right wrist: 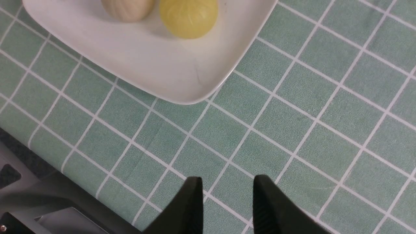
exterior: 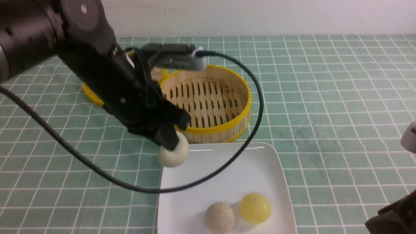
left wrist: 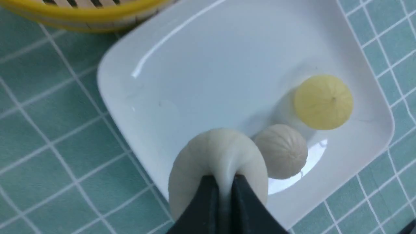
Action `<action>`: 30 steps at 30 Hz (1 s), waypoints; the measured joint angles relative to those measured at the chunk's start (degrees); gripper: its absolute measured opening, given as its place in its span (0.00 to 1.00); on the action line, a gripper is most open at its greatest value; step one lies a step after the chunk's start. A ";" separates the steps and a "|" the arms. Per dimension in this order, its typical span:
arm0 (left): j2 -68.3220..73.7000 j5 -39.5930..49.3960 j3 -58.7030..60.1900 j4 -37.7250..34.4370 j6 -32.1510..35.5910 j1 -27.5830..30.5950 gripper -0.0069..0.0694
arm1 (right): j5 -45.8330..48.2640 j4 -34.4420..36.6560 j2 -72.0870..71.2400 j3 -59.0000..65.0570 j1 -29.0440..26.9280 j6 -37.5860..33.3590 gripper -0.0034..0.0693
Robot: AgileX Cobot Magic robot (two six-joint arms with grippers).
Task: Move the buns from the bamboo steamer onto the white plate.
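My left gripper (exterior: 169, 141) (left wrist: 223, 182) is shut on an off-white bun (exterior: 174, 152) (left wrist: 216, 156), pinching it so it bulges round the fingers, above the far left corner of the white plate (exterior: 253, 165) (left wrist: 201, 65) (right wrist: 152, 65). On the plate's near part lie a beige bun (exterior: 220, 217) (left wrist: 281, 150) (right wrist: 127, 9) and a pale yellow bun (exterior: 255, 208) (left wrist: 323, 101) (right wrist: 188, 16), side by side. The bamboo steamer (exterior: 208, 97) (left wrist: 81, 16) stands just behind the plate with no bun showing inside. My right gripper (right wrist: 227, 183) hangs open over bare tablecloth, near the plate's corner.
A green checked tablecloth (exterior: 341, 107) covers the table. A yellow-rimmed lid (exterior: 92, 96) lies behind my left arm, mostly hidden. The left arm's black cable (exterior: 256, 110) loops over the steamer and plate. The table's near edge (right wrist: 19, 152) shows in the right wrist view.
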 joint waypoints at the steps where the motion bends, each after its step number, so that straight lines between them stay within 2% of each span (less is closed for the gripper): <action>1: 0.09 -4.67 3.75 -0.63 0.00 0.00 0.13 | 0.00 0.07 0.00 0.00 0.00 0.00 0.37; 7: 2.09 -13.82 10.93 -1.05 0.00 -2.61 0.13 | 1.40 0.25 0.00 0.00 0.00 -0.05 0.30; 13: 5.66 -18.76 11.05 -1.26 0.00 -8.26 0.17 | 7.47 2.17 -2.49 0.00 0.00 -0.05 0.13; 16: 6.56 -20.61 11.21 -0.53 -0.05 -9.57 0.27 | 9.72 3.76 -7.78 0.00 0.00 0.09 0.05; 24: 6.56 -21.85 10.77 -0.09 -0.22 -9.64 0.62 | 11.66 2.99 -28.96 0.14 0.00 4.68 0.04; 27: 6.36 -20.25 9.08 0.72 -0.22 -9.64 0.70 | 6.40 -1.24 -38.40 2.51 0.00 5.80 0.04; 30: 5.73 -18.07 6.64 1.88 -0.22 -9.64 0.73 | -1.84 -4.71 -44.77 7.39 0.00 5.99 0.04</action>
